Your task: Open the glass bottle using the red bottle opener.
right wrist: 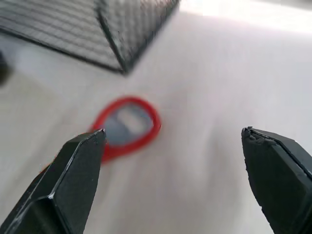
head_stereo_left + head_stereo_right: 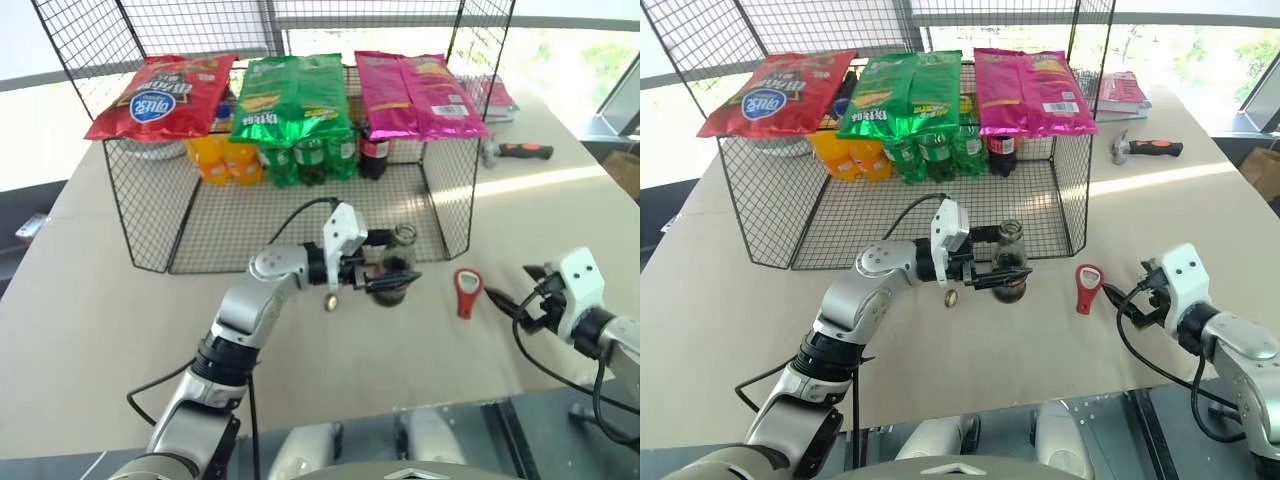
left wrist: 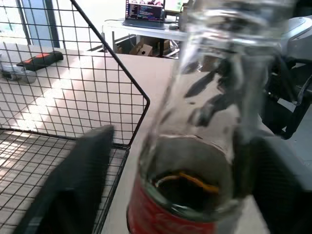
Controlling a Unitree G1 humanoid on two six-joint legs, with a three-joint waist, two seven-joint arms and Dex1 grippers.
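A pale table (image 2: 120,330) holds a black wire rack (image 2: 290,215) at its far side, with snack bags on top and drink bottles inside. Near the rack's front, the left gripper (image 2: 392,275) has its black fingers spread wide on either side of the upright glass bottle (image 2: 400,262), whose mouth is uncapped. To the right, the red bottle opener (image 2: 467,292) lies flat on the table. Further right, the right gripper (image 1: 175,170) hangs open, apart from it. A small cap (image 2: 330,302) lies left of the bottle.

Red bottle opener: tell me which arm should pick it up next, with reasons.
Right, probably. The right gripper is open, free and just beside the red bottle opener on the table. The left gripper is around the glass bottle.
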